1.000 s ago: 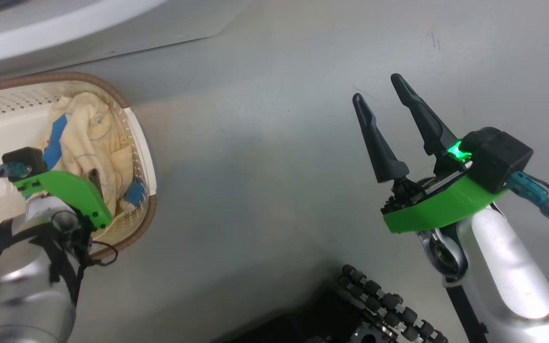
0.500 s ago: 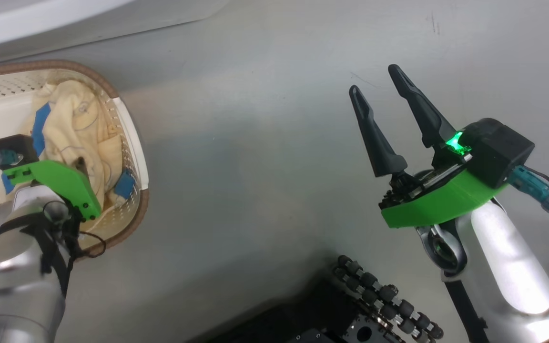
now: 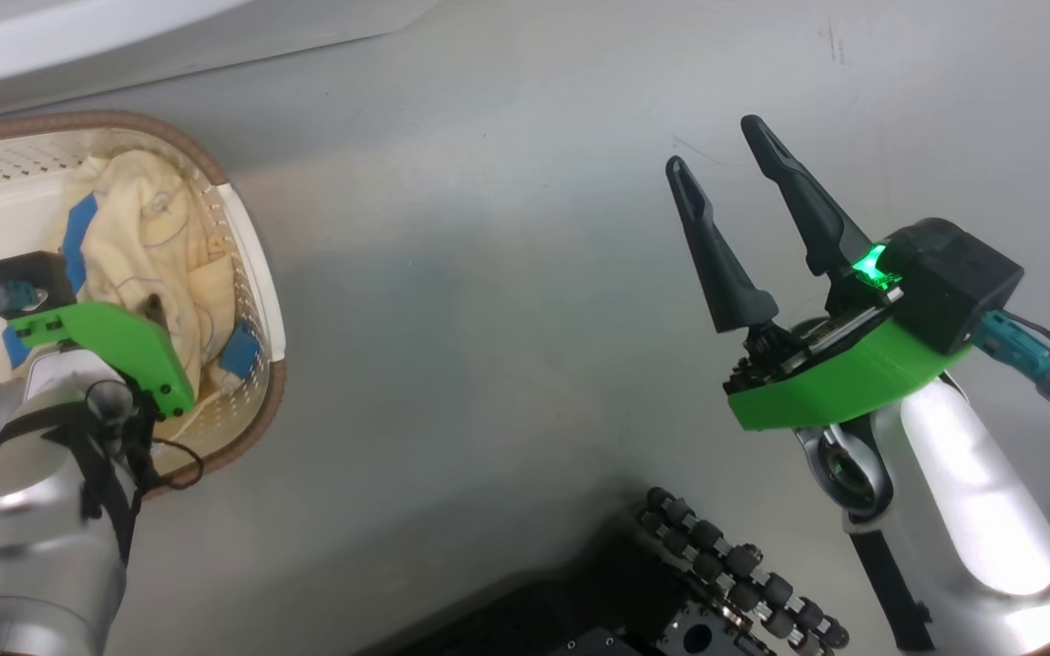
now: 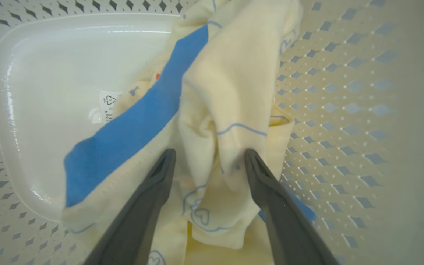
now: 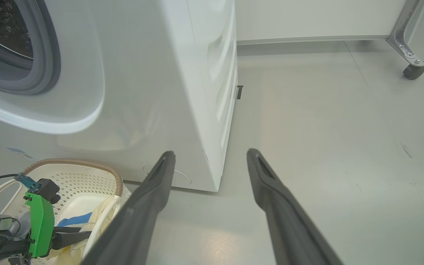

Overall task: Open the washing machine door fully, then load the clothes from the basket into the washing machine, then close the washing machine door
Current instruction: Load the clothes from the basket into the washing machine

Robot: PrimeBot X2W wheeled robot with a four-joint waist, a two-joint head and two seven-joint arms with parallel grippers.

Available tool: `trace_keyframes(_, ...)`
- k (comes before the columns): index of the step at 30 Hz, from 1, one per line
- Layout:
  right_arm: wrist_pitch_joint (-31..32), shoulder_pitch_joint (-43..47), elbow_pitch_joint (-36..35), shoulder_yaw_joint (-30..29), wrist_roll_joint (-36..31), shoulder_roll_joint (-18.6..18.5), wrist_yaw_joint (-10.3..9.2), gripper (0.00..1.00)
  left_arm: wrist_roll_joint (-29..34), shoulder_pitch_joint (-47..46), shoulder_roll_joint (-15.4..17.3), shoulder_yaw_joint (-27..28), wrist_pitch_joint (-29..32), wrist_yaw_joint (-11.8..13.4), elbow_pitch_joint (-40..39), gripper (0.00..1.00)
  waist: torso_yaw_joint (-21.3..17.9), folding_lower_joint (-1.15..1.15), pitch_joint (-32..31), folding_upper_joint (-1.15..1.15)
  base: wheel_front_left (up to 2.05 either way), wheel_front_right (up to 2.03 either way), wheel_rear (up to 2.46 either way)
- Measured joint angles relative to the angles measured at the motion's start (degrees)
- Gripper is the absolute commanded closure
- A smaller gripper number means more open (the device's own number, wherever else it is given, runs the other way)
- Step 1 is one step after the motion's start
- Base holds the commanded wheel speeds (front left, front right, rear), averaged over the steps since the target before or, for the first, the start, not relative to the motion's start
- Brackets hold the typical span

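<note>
The cream-white perforated basket (image 3: 256, 246) with its brown rim stands on the floor at the left, in front of the white washing machine (image 5: 182, 73). The clothes (image 3: 151, 237), cream-yellow with blue patches, lie bunched against its right wall. My left gripper (image 4: 208, 154) is down inside the basket (image 4: 344, 110), open, with its two fingers on either side of a raised fold of the clothes (image 4: 230, 84). My right gripper (image 3: 715, 144) hangs open over bare floor at the right, holding nothing. The drum opening's grey seal (image 5: 31, 81) shows at the upper left. The washing machine door is out of view.
A label (image 4: 108, 105) sits on the basket's bare glossy floor left of the clothes. My black base with its rollers (image 3: 735, 583) is at the bottom centre. A metal frame leg on a caster (image 5: 412, 70) stands far right by the wall.
The head camera has shifted a little, so the whole picture has slid up and left. Both grippers stay open and hold their places.
</note>
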Motion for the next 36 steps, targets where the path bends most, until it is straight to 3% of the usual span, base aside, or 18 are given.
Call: trace_keyframes(36, 0.0, -0.09, -0.85, 0.47, 0.48, 0.01, 0.0, 0.0, 0.4, -4.31, 1.58, -3.23, -0.07, 1.99, 0.74, 0.0, -1.4, 0.0, 4.27, 0.0, 0.0, 0.0, 0.0)
